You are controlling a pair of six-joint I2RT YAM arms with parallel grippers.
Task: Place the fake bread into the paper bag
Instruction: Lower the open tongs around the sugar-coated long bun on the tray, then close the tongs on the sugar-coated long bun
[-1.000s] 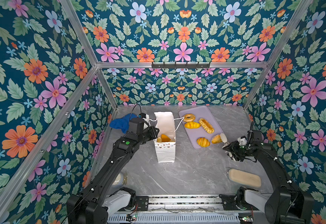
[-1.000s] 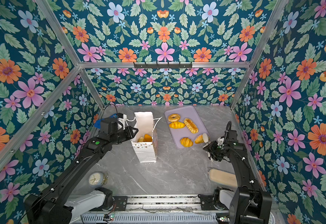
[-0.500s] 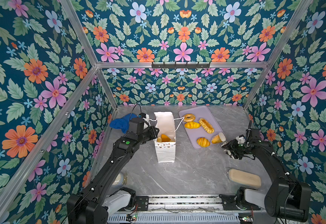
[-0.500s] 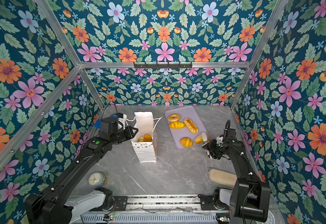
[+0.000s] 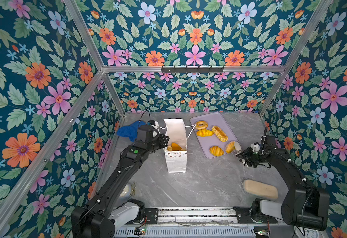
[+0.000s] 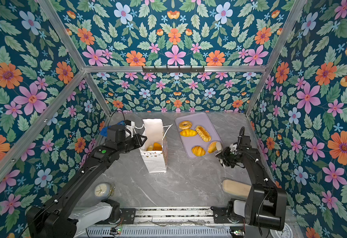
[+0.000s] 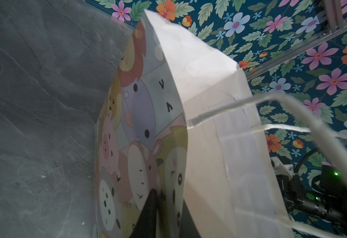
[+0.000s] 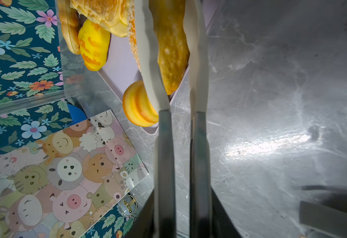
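Pickup step in hand: your right tool (image 5: 236, 148) is pinching an oblong bun (image 8: 172, 51) at the lilac tray's (image 5: 207, 140) corner nearest that arm. Your left tool (image 5: 164, 142) is clamped on the rim of the paper bag (image 5: 176, 164), which stands upright just beside the tray. Next move, as I judge it: lift clear, carry over the bag's mouth, release.

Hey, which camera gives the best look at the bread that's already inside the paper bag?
The top views: both look down into the open paper bag, showing orange bread inside. The left wrist view shows only the bag's printed outside and white inner wall; the right wrist view only its printed side.
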